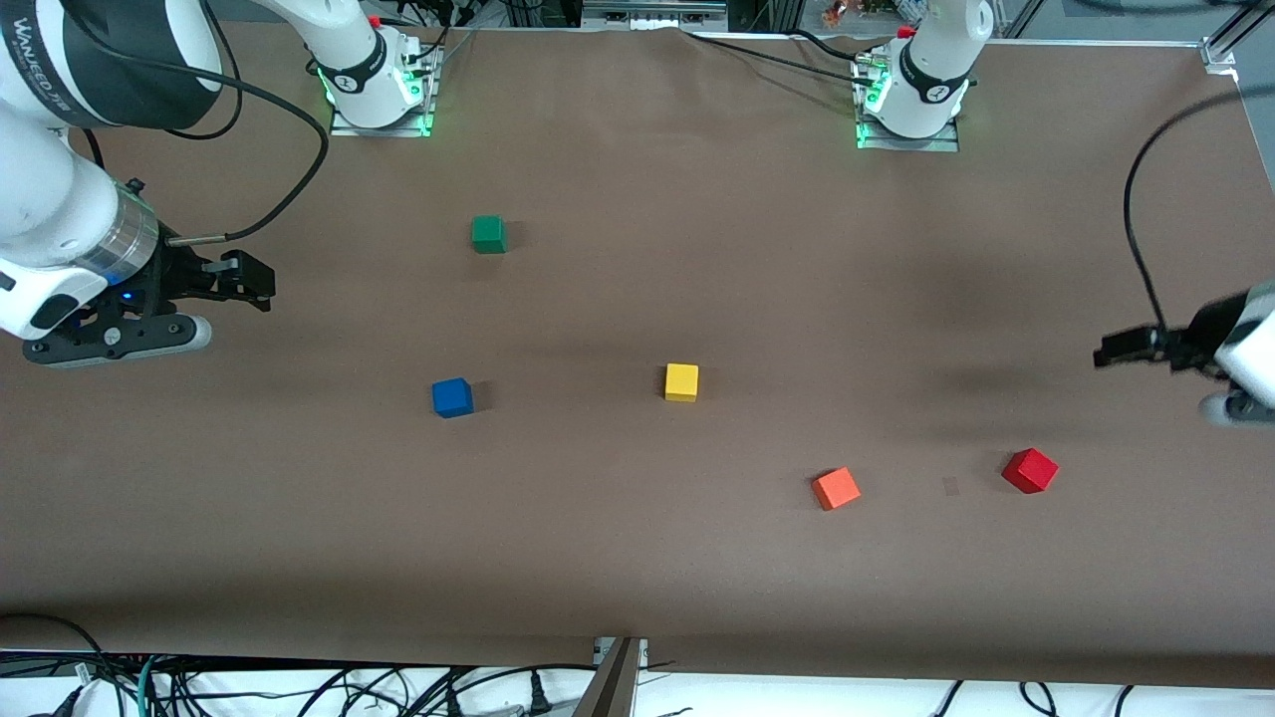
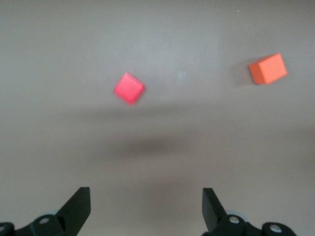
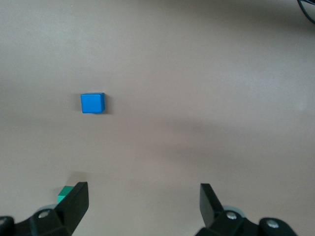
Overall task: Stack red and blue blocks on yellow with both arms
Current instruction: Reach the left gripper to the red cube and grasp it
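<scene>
Brown cloth covers the table (image 1: pixel 637 558), and five small cubes sit on it, all apart from one another. The yellow cube (image 1: pixel 681 382) lies near the middle and serves as the landmark. The blue cube (image 1: pixel 452 397) rests toward the right arm's end from the yellow cube, a touch nearer the front camera, with bare cloth between them. The red cube (image 1: pixel 1030 470) sits well apart from the yellow cube toward the left arm's end, nearer the front camera, turned corner-on. An orange cube (image 1: pixel 836 488) lies between the yellow cube and the red one, also nearer the front camera than the yellow cube. A green cube (image 1: pixel 488 234) stands farther from the front camera than the yellow cube, toward the right arm's end.

Nothing is stacked on the yellow cube; its top is bare.

The right gripper (image 1: pixel 239 279) hangs in the air over the cloth at the right arm's end, well away from the yellow cube, holding nothing. Its wrist view shows its fingers (image 3: pixel 74 204) spread wide, with the blue cube on the cloth ahead of them.

The left gripper (image 1: pixel 1126 349) hangs over the cloth at the left arm's end, above the area close to the red cube. Its fingers (image 2: pixel 78 206) are likewise spread wide and empty, the red cube and the orange cube lying ahead of them.
</scene>
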`<action>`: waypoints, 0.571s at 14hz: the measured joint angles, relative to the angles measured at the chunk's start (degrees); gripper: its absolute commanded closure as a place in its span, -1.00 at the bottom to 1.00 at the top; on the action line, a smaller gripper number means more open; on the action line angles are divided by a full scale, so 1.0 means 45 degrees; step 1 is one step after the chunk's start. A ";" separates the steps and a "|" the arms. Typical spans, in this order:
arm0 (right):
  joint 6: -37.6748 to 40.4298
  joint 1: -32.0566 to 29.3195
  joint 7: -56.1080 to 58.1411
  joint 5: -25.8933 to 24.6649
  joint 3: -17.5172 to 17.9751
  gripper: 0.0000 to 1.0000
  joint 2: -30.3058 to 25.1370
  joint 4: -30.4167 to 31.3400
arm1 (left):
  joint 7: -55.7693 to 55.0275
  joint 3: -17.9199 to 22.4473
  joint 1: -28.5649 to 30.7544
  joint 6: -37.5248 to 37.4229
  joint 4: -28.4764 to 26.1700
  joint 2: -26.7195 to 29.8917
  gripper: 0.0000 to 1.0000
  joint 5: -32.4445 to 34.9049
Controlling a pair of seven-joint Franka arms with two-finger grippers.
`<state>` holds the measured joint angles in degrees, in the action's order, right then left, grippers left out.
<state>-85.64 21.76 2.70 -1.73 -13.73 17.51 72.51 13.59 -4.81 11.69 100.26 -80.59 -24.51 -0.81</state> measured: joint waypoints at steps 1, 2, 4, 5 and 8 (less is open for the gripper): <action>0.0000 0.0000 0.0000 0.0000 0.0000 -0.99 0.0000 -0.0005 | 0.0988 0.0005 0.0056 0.0855 0.0020 -0.0714 -1.00 0.0000; 0.0000 0.0000 0.0000 0.0000 0.0000 -0.99 0.0000 -0.0010 | 0.1903 0.0006 0.0067 0.1559 0.0034 -0.1375 -1.00 0.0000; 0.0000 0.0002 0.0000 0.0000 0.0000 -0.99 0.0000 -0.0020 | 0.3608 -0.0001 0.0051 0.3012 0.0009 -0.2629 -1.00 0.0002; -0.0001 0.0004 -0.0003 0.0000 0.0001 -0.99 -0.0001 -0.0025 | 0.4400 -0.0003 0.0049 0.3766 -0.0026 -0.3207 -1.00 0.0002; -0.0017 0.0001 -0.0063 0.0000 0.0001 -0.99 -0.0001 -0.0034 | 0.5744 0.0005 0.0076 0.5804 -0.0555 -0.4229 -1.00 0.0002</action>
<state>-85.71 21.76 2.41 -1.73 -13.73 17.51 72.36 39.44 -4.79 12.03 126.37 -83.08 -43.54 -0.80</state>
